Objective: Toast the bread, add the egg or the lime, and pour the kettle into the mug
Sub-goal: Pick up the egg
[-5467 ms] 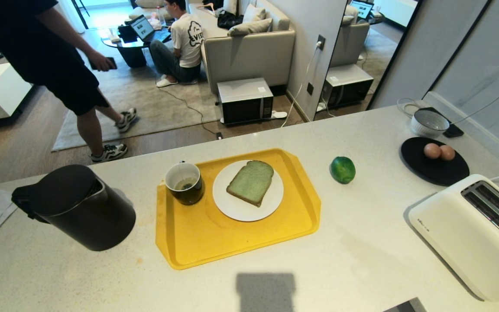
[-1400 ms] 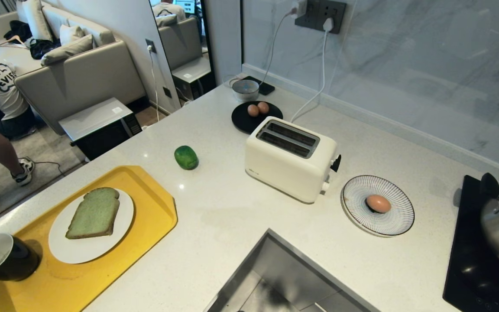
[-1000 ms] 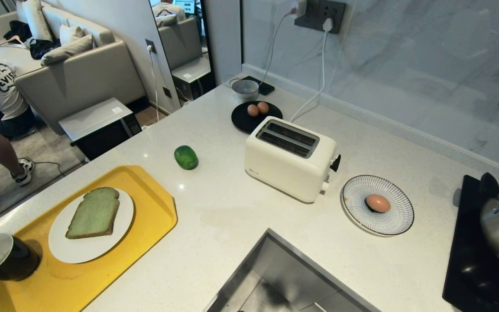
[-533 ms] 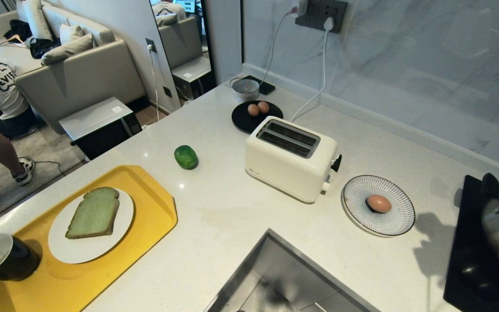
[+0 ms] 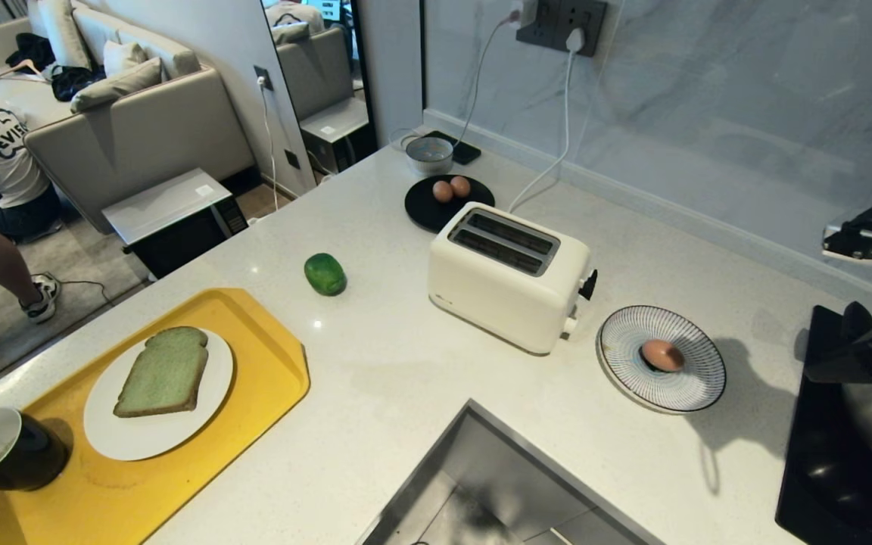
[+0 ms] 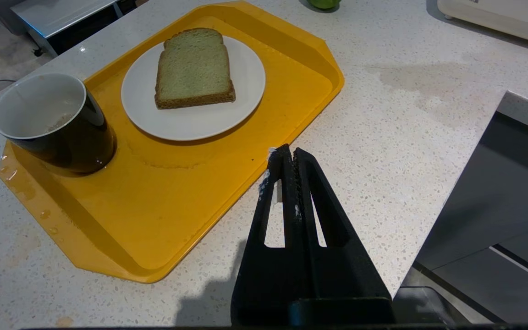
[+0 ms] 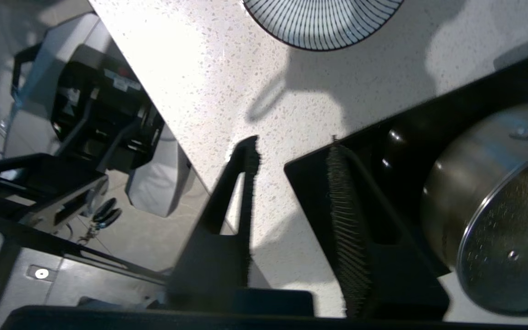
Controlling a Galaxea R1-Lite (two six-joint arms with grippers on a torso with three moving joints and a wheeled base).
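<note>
Bright, even daylight fills the counter point(image 5: 406, 363). A soft arm shadow falls just right of the striped plate point(image 5: 661, 358). Glare whitens the counter near that plate in the right wrist view, where the pot point(image 7: 497, 211) looks blurred.

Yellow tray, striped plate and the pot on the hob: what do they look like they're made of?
The yellow tray looks like moulded plastic: uniform colour, soft sheen, rounded rim. The striped plate seems glazed ceramic, with fine painted lines. The pot looks like brushed stainless steel with bright reflections.

Home kitchen: stone counter point(image 5: 421, 363) with toaster point(image 5: 508, 276), sink point(image 5: 496, 492), hob point(image 5: 822, 469)
</note>
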